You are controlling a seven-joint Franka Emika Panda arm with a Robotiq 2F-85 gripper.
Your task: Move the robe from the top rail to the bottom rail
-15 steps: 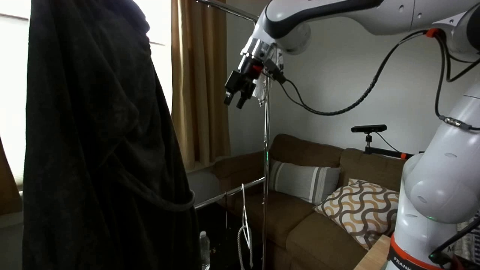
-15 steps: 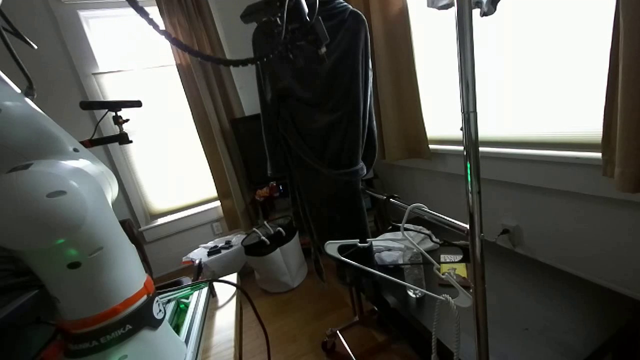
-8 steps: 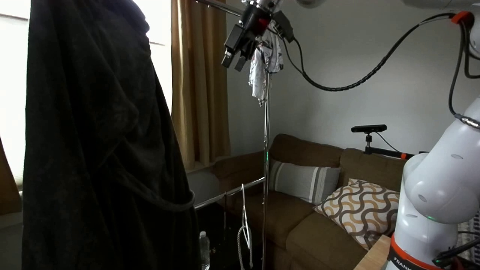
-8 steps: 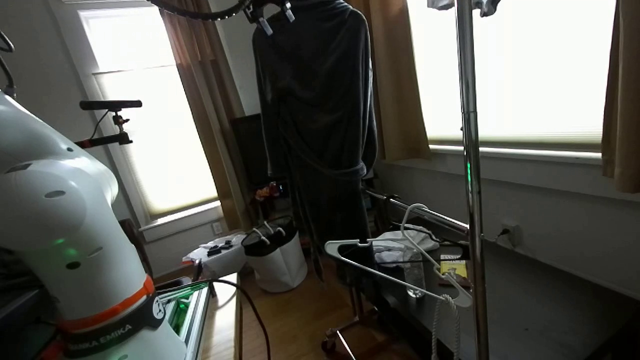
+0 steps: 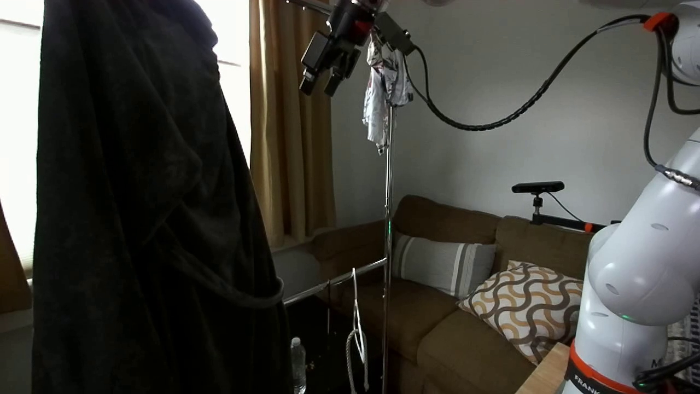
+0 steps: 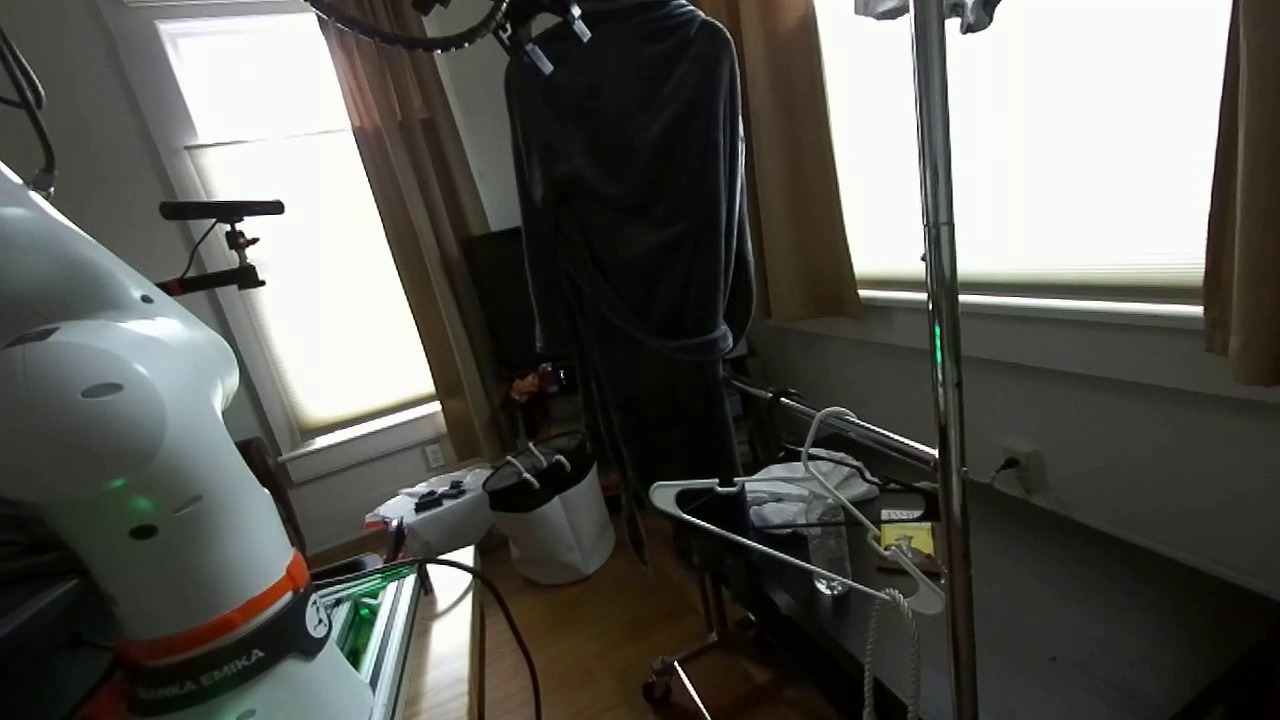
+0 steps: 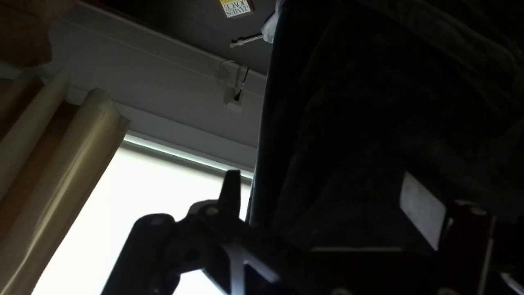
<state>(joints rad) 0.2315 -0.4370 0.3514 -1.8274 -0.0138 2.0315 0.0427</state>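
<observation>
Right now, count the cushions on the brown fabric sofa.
2, in an exterior view: the rectangular grey white-striped fabric cushion against the backrest, and the wave-patterned white fabric cushion nearer the white robot arm, which may hide more.

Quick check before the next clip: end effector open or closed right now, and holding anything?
End effector: open, holding nothing; the robe is not in its grip.
</observation>
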